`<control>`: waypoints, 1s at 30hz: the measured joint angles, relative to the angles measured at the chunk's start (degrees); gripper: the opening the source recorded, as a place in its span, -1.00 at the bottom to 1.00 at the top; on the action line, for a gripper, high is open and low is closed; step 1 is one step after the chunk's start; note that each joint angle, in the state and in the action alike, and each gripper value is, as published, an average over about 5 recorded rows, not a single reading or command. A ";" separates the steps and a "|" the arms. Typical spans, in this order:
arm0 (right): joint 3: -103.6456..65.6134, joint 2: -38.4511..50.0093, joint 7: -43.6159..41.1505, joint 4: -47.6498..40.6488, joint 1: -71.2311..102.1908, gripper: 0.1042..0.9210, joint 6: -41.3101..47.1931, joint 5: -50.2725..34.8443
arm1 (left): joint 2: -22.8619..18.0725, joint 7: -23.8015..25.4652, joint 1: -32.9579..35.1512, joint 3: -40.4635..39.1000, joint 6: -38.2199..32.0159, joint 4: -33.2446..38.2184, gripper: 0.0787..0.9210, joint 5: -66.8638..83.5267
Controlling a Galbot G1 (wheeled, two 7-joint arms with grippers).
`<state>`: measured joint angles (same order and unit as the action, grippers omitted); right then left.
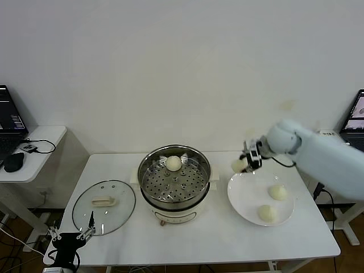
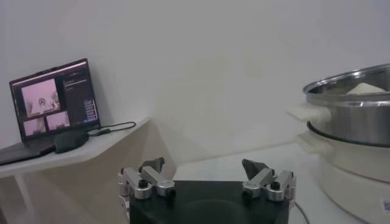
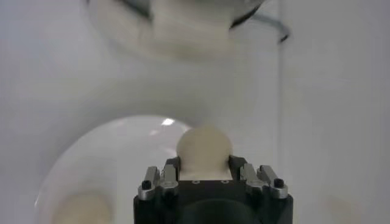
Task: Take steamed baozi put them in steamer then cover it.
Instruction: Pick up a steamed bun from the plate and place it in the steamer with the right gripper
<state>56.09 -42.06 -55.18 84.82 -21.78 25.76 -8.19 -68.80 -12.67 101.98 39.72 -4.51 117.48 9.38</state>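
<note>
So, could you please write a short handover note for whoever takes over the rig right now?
Right hand: shut on one baozi, lifted above the far left edge of the white plate.
Left hand: open, parked at the near left table edge by the cover.
Steamer: open, with one bun on its tray.
Plate: two buns remain.
Done: one bun loaded, a second picked up.
Left: load the held bun and the plate's two, then put on the cover.

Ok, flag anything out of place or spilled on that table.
Nothing stands out: the cover lies flat beside the steamer, one baozi inside, two on the plate, one in the right gripper.
</note>
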 measured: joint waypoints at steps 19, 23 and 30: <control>8.53 -21.21 9.69 -3.88 -6.93 0.03 9.43 -19.24 | -0.09 0.04 -1.39 0.74 -0.01 -0.84 0.77 0.98; 9.24 -25.44 11.36 -6.28 -5.28 0.04 10.41 -19.98 | -0.33 0.01 -1.64 0.75 -0.08 -1.11 0.77 0.98; 9.34 -31.26 13.42 -10.65 -2.19 0.05 11.54 -19.98 | -0.43 -0.02 -2.18 0.82 -0.18 -1.35 0.77 0.93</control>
<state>65.43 -73.32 -41.76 74.18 -23.97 37.29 -28.18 -69.23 -12.70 99.80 40.53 -4.69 116.13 10.31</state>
